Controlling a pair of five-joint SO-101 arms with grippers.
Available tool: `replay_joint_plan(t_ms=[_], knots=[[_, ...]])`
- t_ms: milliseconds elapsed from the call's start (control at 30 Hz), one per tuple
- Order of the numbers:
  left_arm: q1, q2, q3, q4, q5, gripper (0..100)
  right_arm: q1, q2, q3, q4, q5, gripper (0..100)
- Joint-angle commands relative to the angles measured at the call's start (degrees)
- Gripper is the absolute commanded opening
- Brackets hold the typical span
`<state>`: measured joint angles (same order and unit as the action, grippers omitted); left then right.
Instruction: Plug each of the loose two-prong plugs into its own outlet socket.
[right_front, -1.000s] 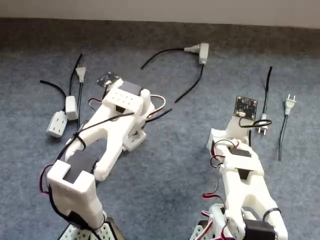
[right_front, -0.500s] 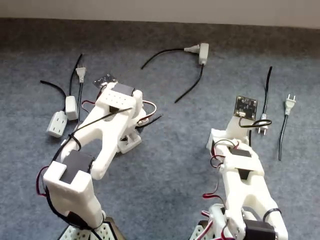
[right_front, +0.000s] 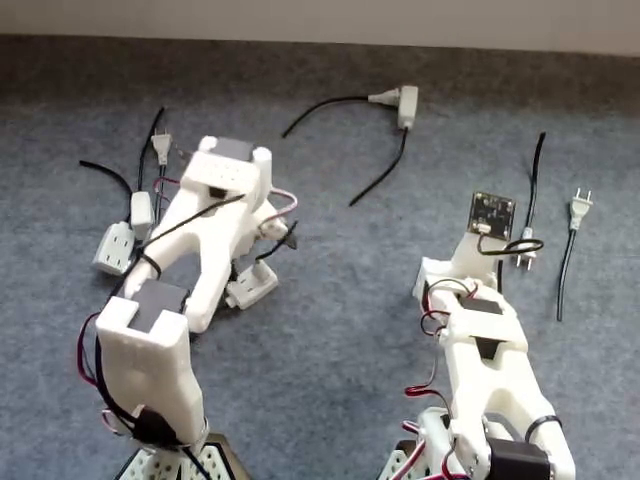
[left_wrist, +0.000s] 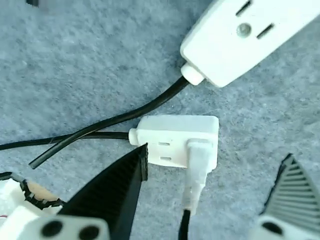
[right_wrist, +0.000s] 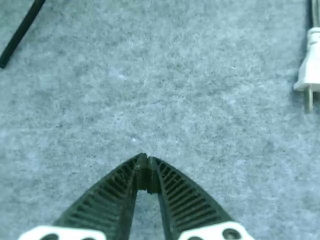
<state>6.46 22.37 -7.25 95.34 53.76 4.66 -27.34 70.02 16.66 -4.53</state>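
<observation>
The left gripper (left_wrist: 216, 155) is hanging spread wide just above the small white socket (left_wrist: 172, 140), which is lying between its fingers (left_wrist: 115, 190) with its long axis running from one finger toward the other, a seated plug (left_wrist: 196, 167) apparently already sticking from its side. The right gripper (right_wrist: 147, 172), pressed together, is sitting nearer the loose plug (right_wrist: 306, 75), lying ahead to its right, prongs pointing back toward it.

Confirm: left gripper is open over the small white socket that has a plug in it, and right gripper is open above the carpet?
Not quite: the right gripper is shut, its tips meeting above the grey carpet, as the right wrist view shows. The left gripper is open over the small white socket with a plug in it.
</observation>
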Motion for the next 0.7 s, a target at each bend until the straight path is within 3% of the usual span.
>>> replay_joint_plan(t_ms=[0, 233, 467, 667], knots=[[-0.9, -1.3, -8.6, 5.5, -2.5, 39, -0.5, 0.0, -0.2, -0.9, -0.3, 0.7], [-1.2, -10.4, -9.4, 5.5, -9.1, 39, -0.5, 0.0, -0.2, -1.4, -0.3, 0.7], [-1.6, -21.0, -9.4, 5.5, -30.9, 39, -0.5, 0.0, -0.1, -2.1, -0.3, 0.7], [-13.0, -21.3, -8.5, 5.9, -42.3, 39, -0.5, 0.0, -0.2, -1.8, -0.3, 0.9]])
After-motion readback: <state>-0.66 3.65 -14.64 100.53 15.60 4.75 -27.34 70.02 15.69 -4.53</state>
